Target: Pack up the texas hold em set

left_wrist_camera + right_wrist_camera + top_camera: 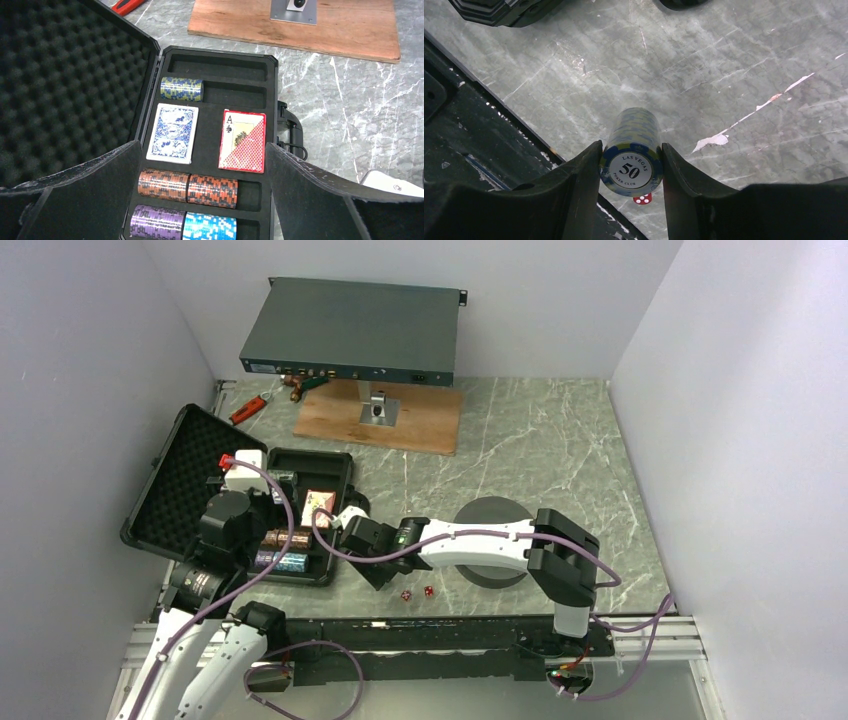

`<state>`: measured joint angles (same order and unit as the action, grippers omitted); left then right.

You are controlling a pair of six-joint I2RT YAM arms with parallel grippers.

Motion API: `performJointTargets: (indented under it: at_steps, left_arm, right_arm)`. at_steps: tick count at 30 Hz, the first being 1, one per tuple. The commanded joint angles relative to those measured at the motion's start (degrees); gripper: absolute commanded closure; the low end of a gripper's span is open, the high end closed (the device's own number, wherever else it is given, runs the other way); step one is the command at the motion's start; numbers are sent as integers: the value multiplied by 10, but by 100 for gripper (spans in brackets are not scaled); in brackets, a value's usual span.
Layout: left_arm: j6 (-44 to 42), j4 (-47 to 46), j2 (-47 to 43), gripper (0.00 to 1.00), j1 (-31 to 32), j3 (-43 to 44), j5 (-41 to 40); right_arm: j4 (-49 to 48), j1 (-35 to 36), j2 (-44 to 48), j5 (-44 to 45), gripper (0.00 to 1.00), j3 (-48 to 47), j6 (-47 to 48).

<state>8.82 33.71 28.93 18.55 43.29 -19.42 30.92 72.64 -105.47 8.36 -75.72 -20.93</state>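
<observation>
The right gripper (631, 152) is clamped on a chip stack (634, 132), a finger pressed against each side, the jaws about half apart with the stack filling the gap. The stack is blue and yellow and is held upright between the fingers, pointing away from the wrist. Its near face reads "LAS VEGAS", a big "50", and "POKER CLUB". I can't tell whether it rests on the counter (724, 75) or hangs just above it. A red die (642, 199) sits right under the near end of the stack, close to the fingertips. The left gripper (202, 147) stands as wide open as it goes, holding nothing and touching nothing, hovering over the open case (220, 52). Straight between its fingers lie two orange stacks (187, 187) end to end. Nearer the wrist are a purple stack (155, 222) and a light blue stack (210, 227) side by side. Just past the fingertips two decks lie flat in the tray. The blue deck (172, 132) is toward the left finger. The red deck (242, 140), toward the right finger, shows an "A" with a dark pip in its corner. Further out, another blue-and-yellow stack (181, 89) lies in its slot. The foam lid (65, 90) lies open beyond the left finger.
</observation>
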Motion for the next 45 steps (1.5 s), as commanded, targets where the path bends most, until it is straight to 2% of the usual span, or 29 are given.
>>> performJointTargets:
  at_steps: [1, 9, 12, 14, 17, 19, 31, 34, 40, 45]
  left_arm:
    - [-8, -14, -10, 0, -4, -6, -1]
    - [-10, -15, -12, 0, -4, -7, -1]
    - [-10, -14, -13, 0, -4, -7, 0]
    - [-10, -14, -14, 0, -4, -8, 0]
    - [-11, -15, -16, 1, -4, -8, 1]
    - [-11, -15, -16, 1, -4, -8, 2]
    - [-12, -15, -16, 1, -4, -8, 7]
    - [-12, -15, -17, 1, -4, -8, 6]
    - [-13, -16, -18, 1, -4, -9, 7]
    - [-22, -16, -17, 1, -4, -8, 35]
  right_arm:
    - [6, 0, 2, 27, 75, -41, 21]
    - [-5, -13, -14, 49, 74, -49, 35]
    - [-7, -23, -18, 43, 71, -46, 34]
    - [-3, -27, -21, 36, 63, -47, 32]
    - [3, -27, -21, 30, 45, -47, 28]
    - [6, -27, -18, 25, 37, -45, 26]
    - [24, -27, -18, 7, 34, -43, 21]
    - [24, -27, -17, 8, 38, -36, 20]
    - [21, -27, -9, 19, 72, -29, 28]
    - [19, -28, 7, 35, 87, -38, 24]
